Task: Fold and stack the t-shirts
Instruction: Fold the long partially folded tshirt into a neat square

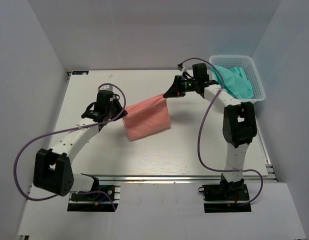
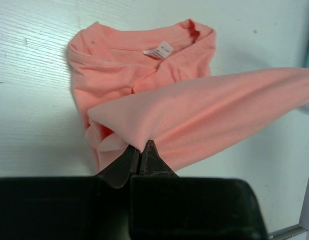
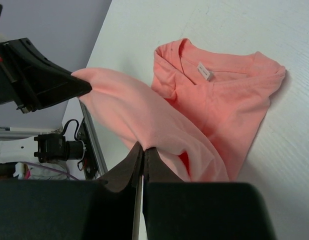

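We have the salmon-pink t-shirt (image 1: 147, 120) mid-fold on the worktop (image 1: 169, 160), between the two arms. Our left gripper (image 2: 142, 150) is pinched closed on one corner of a lifted edge, and our right gripper (image 3: 143, 150) is pinched closed on the other corner. The cloth runs between them as a stretched band held off the surface. We judge that gripping both corners at once is what makes the edge straight, so the fold can land square rather than bunched.

Under the band the rest of the shirt lies on the worktop. In both wrist views its collar end is beyond the lifted edge, with the small white neck label (image 2: 158, 50) showing inside the neckline. That lower part looks narrowed already, with the sides turned in as far as we can tell, so we take this to be a late fold that brings the raised end over toward the collar.

The teal-green t-shirt (image 1: 235, 81) sits crumpled in the white basket (image 1: 258, 95) at the far right corner, well apart from the pink one and not yet folded.

The next move, as we read it, needs both grippers to travel together and lower evenly before letting go. Thin cotton sags in the middle, and uneven travel could skew the fold or drag the layer beneath.
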Tool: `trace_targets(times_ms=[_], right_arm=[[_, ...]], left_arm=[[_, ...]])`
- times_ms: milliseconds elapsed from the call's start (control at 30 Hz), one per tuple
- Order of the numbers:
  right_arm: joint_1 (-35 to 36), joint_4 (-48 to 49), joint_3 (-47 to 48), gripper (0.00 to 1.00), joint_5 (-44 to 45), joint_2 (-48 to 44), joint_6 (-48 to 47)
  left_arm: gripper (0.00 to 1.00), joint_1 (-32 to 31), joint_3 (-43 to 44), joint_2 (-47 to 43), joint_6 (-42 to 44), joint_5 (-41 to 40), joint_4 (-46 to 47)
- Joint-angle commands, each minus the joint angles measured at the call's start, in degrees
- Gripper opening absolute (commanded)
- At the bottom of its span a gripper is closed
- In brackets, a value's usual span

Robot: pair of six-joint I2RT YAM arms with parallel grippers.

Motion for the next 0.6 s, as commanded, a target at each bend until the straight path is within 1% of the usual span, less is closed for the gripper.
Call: trace_targets(times_ms=[0,133,233,267,300,400,500,567], right_arm=[[-0.8,-0.8,4.6,0.0,0.8,3.4,0.0],[-0.6,-3.9,10.4,0.0,1.9,8.1,-1.7],[-0.4,-5.3,14.2,0.0,1.6,11.8,-2.4],[-0.2,-6.1,16.3,0.0,1.3,12.7,-2.6],[-0.4,-7.2,18.5,0.0,0.7,13.4,-2.7],[-0.4,-9.2,22.5,0.0,1.4,17.7,-3.0],[-0.3,-8.7,24.6,0.0,0.6,20.6,-2.2],[-0.1,-8.5,26.3,0.03,-0.3,22.8,-2.3]], left_arm=[[0.05,3.2,1.9,3.1,-0.2,-0.7,-1.2],[0.07,5.9,5.2,6.9,2.9,-0.6,0.9],[0.08,7.1,8.3,11.3,5.1,3.2,2.0],[0.08,7.7,9.7,12.5,5.1,5.6,2.0],[0.08,8.3,10.3,14.7,5.1,6.2,2.0],[0.08,9.4,11.4,17.1,5.1,8.5,1.4],[0.08,10.6,12.0,19.1,5.1,9.6,1.4],[0.26,11.3,12.8,19.8,5.1,8.5,2.1]])
